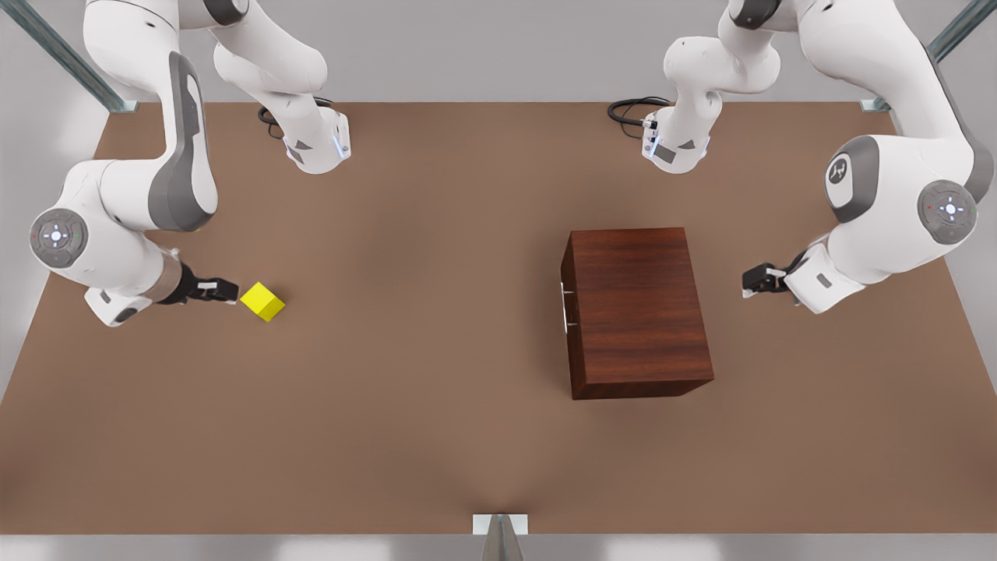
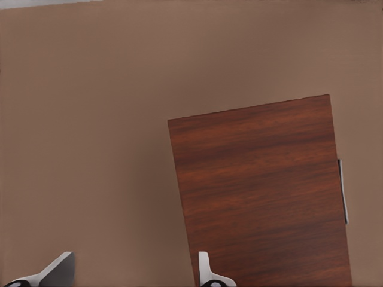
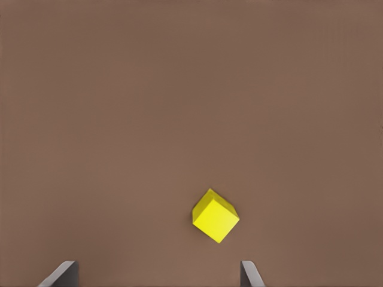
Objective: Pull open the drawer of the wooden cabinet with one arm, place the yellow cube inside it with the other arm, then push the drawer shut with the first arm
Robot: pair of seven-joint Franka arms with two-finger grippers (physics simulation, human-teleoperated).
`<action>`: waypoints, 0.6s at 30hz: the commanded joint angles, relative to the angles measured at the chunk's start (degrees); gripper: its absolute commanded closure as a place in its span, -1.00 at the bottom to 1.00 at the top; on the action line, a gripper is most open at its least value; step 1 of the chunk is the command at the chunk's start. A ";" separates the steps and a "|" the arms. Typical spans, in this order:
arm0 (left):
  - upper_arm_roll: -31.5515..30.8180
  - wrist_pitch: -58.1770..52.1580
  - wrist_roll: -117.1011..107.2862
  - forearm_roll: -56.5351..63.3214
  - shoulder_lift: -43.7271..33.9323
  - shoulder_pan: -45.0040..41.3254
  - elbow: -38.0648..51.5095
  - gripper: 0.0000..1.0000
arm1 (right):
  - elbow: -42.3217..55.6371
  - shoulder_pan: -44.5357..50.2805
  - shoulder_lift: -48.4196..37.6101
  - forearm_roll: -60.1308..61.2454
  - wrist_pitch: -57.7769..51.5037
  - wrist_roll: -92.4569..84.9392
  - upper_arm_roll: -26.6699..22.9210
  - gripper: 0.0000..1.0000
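Nothing done yet — the drawer sits flush in the wooden cabinet, the yellow cube rests on the bench, and I have both end effectors spread wide (holding nothing): right end effector beside the cube, left end effector near the cabinet's back.

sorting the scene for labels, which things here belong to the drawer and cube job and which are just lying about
Job: wooden cabinet, its shut drawer handle, yellow cube, left gripper by the cabinet, right gripper by the cube.
Lying about: black cables at the arm bases.
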 commanded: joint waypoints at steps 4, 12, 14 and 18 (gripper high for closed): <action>-0.24 1.86 3.91 0.25 1.31 -3.92 3.50 -1.00 | -0.01 -0.11 0.02 0.05 4.03 1.42 0.03 -1.00; -0.95 -0.96 -39.66 9.38 14.49 -30.55 13.79 -1.00 | 0.07 -0.11 0.46 0.05 4.30 1.42 -0.06 -1.00; -0.95 -0.96 -49.87 9.47 17.30 -33.72 13.89 -1.00 | 0.07 -0.11 0.46 0.05 4.30 1.42 -0.06 -1.00; -0.68 -0.78 -54.89 12.02 25.56 -36.36 21.09 -1.00 | 0.07 -0.11 0.54 0.05 4.30 1.42 -0.06 -1.00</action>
